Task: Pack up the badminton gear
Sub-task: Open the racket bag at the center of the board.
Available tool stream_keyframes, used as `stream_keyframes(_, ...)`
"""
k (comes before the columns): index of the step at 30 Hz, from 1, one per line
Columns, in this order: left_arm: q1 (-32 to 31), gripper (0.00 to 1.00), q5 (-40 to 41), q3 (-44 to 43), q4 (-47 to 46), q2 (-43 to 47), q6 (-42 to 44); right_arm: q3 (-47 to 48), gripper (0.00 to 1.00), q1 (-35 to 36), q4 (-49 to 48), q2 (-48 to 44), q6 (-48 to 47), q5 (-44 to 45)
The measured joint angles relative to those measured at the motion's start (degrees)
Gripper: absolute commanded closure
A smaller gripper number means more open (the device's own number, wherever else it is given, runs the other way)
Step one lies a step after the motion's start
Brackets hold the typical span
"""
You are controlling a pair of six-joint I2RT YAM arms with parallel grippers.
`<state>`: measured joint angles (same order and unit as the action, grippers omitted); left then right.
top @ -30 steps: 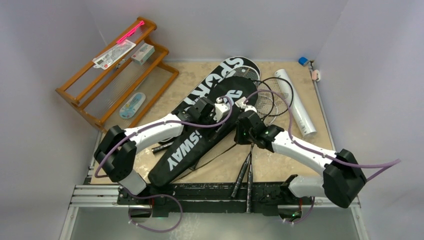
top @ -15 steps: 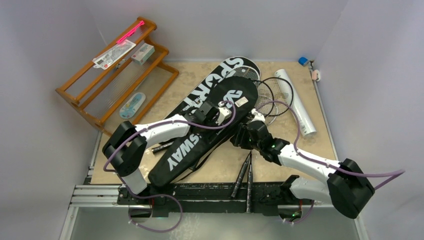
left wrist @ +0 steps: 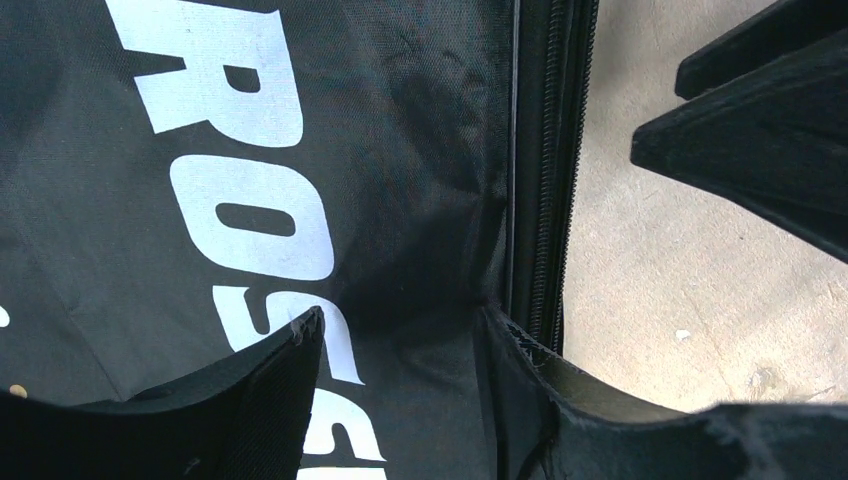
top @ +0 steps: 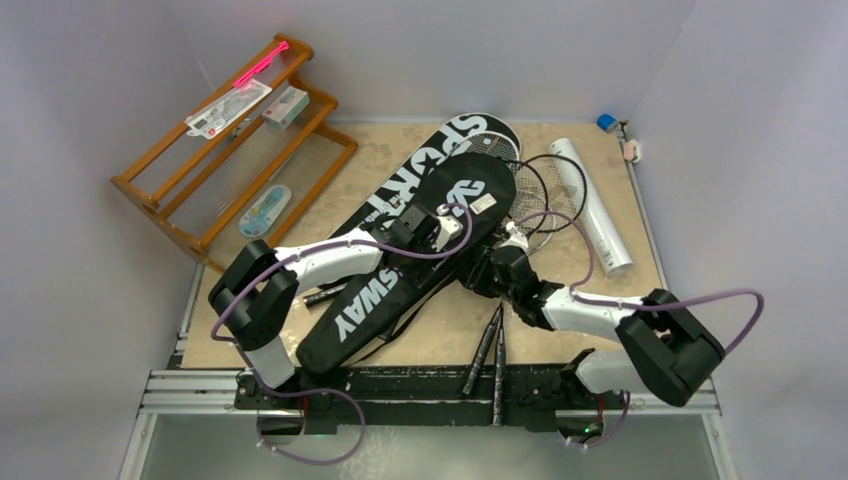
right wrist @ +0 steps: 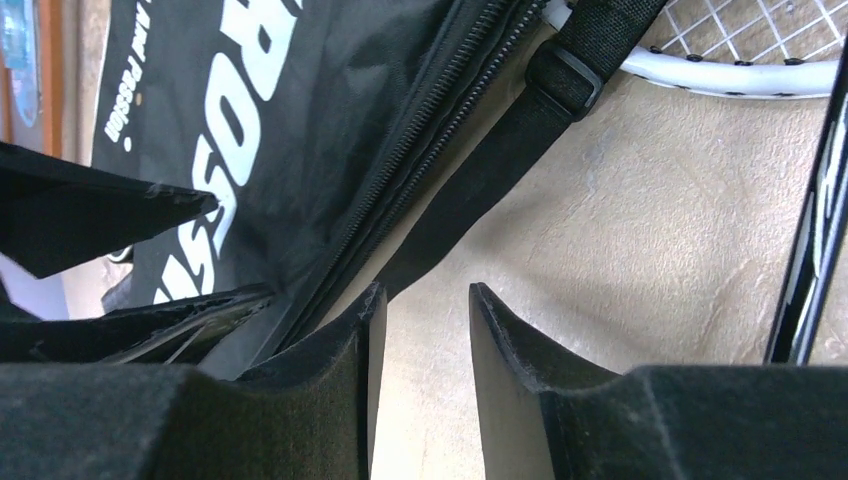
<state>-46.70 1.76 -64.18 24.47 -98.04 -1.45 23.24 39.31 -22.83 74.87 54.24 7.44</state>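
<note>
The black "CROSSWAY" cover (top: 372, 300) lies slantwise over the "SPORT" cover (top: 432, 152). My left gripper (top: 452, 224) sits on its upper part by the zipper (left wrist: 545, 160), jaws part-closed, with the fabric (left wrist: 400, 250) nearly flat beneath the fingers (left wrist: 270, 385). My right gripper (top: 492, 262) hovers low over bare table just right of the cover's zipped edge (right wrist: 420, 120) and strap (right wrist: 500, 150), open (right wrist: 425, 292) and empty. Racket heads (top: 545, 185) lie beyond it, with black handles (top: 488, 348) at the near edge. A white racket frame (right wrist: 720, 78) and a dark shaft (right wrist: 815, 230) show close by. The white tube (top: 590, 205) lies at the right.
The orange-brown wooden rack (top: 225, 165) with small packets and a pink stick (top: 258, 63) stands at the back left. Small blue and white items (top: 615, 130) sit in the far right corner. Another black handle (top: 325, 295) pokes out left of the cover.
My right gripper has opened and let go of the cover's upper end. The cover's top now lies flat. The left gripper barely shifted sideways.
</note>
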Motion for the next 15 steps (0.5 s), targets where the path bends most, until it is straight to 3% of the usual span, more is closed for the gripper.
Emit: stream_keyframes(15, 0.0, 0.47, 0.2, 0.0, 0.0, 0.0, 0.0, 0.5, 0.63, -0.4, -7.6, 5.4, 1.1, -2.3)
